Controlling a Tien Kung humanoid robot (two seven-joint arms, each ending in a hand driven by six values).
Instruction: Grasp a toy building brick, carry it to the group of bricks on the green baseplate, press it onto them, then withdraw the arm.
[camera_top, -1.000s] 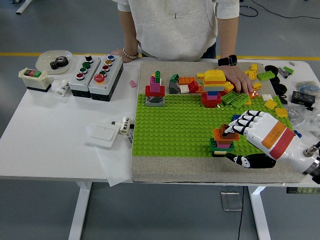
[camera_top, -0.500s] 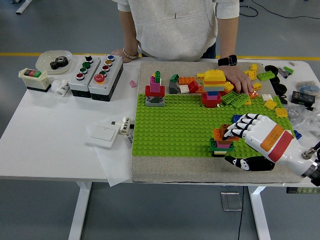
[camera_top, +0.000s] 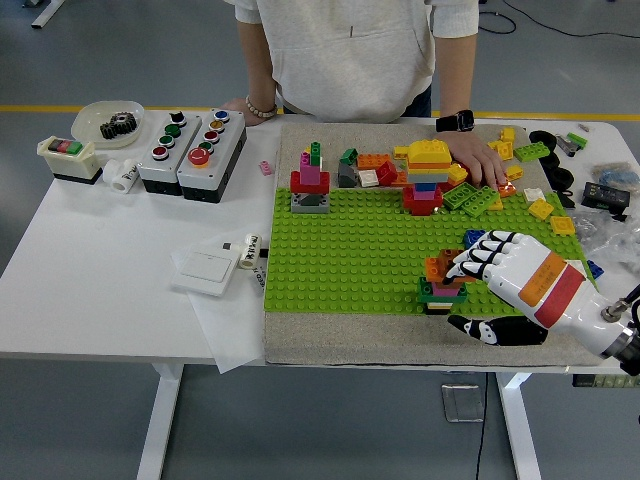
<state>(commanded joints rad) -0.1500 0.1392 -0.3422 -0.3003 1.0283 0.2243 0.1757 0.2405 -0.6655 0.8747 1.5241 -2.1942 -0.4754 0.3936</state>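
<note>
Nearest the counter's (camera_top: 120, 300) front edge, the robot's right hand (camera_top: 497, 290) sits at the brick stack (camera_top: 444, 283) on the near right part of the green baseplate (camera_top: 350, 255). A second ago the fingers (camera_top: 478, 256) lay over the top orange brick (camera_top: 438, 266); now they have barely moved and that brick shows only in part, seated on the stack. The fingers are loosely extended and seem to hold nothing, the thumb low beside the stack's base. That reads as the press still going on. The left hand is out of view. Farther back stand a red and pink brick tower (camera_top: 310, 180) and a yellow-topped pile (camera_top: 428, 170), where a person's hand (camera_top: 480, 160) rests among loose bricks. Button boxes (camera_top: 190, 148) stay far left.
</note>
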